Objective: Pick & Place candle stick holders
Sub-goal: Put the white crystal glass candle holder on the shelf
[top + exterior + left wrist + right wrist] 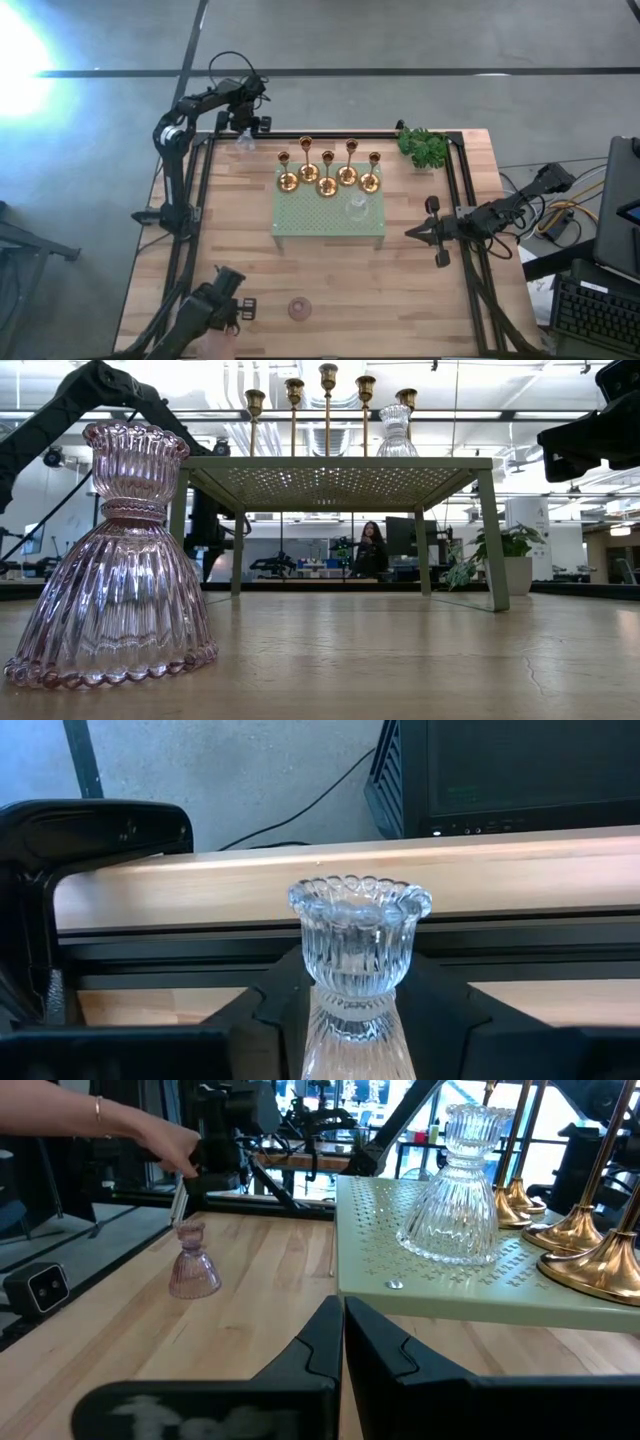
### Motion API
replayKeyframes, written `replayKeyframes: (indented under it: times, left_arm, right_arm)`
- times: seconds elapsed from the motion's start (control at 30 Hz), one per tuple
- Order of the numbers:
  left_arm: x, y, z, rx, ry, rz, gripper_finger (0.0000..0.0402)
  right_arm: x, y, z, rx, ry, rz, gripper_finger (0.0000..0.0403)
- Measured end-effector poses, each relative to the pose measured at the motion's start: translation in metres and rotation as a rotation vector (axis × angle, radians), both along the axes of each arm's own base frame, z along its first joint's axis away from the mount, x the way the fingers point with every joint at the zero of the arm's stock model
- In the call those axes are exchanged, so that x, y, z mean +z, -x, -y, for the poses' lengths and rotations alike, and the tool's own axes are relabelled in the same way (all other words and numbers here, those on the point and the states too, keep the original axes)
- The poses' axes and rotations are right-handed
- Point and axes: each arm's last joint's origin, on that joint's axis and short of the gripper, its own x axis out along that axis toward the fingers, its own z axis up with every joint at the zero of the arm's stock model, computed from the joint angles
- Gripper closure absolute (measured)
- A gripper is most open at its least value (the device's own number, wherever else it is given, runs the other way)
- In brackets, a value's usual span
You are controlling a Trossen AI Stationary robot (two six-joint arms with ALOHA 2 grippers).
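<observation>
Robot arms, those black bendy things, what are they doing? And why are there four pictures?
They are two robot arms with two-finger pinchers. One picture looks straight down, one looks along the tabletop, and two come from cameras on the arms' wrists. On the wooden table stands a pale green tray with holes, carrying five shiny gold candlestick holders and a clear ribbed glass holder. A pink ribbed glass holder stands alone near the front edge. The left gripper pinches a second clear glass holder at a back corner. The right gripper is shut and empty, waiting beside the tray.
</observation>
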Motion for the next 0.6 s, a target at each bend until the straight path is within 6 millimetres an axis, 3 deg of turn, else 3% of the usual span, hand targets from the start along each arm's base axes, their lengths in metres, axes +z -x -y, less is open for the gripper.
replayKeyframes:
  times: [0.43, 0.6]
  left_arm:
    - [0.003, -0.001, 0.005, -0.031, 0.007, -0.030, 0.0276]
    - [0.019, -0.008, 0.014, -0.063, -0.035, -0.011, 0.0279]
  right_arm:
    - [0.000, 0.000, 0.000, 0.000, 0.000, 0.000, 0.0394]
    - [0.000, 0.000, 0.000, 0.000, 0.000, 0.000, 0.0394]
